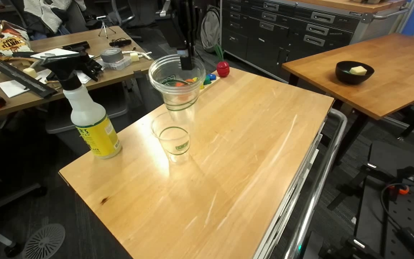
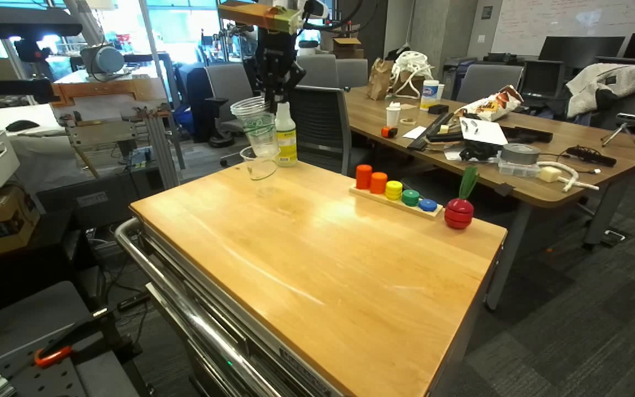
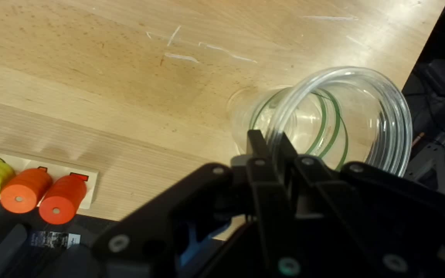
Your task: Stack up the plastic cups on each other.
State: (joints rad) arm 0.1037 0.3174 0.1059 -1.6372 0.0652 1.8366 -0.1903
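Note:
My gripper (image 1: 186, 64) is shut on the rim wall of a nested stack of clear plastic cups (image 1: 178, 97). It holds them raised and slightly tilted; several rims show close together. In an exterior view the gripper (image 2: 272, 102) grips the side of the stack (image 2: 261, 132). A single clear cup with a green ring (image 1: 174, 142) stands upright on the table, also seen below the stack (image 2: 261, 167). The stack's bottom overlaps this cup's mouth in both exterior views; I cannot tell whether it is inside. In the wrist view the fingertips (image 3: 270, 143) pinch the stack's rim (image 3: 394, 116), which partly hides the lower cup (image 3: 242, 110).
A yellow-labelled spray bottle (image 1: 101, 138) stands near the table's edge, close to the cups. A wooden rack of coloured blocks (image 2: 394, 201) and a red toy radish (image 2: 458, 213) sit along another edge. A metal rail (image 1: 322, 180) runs along one side.

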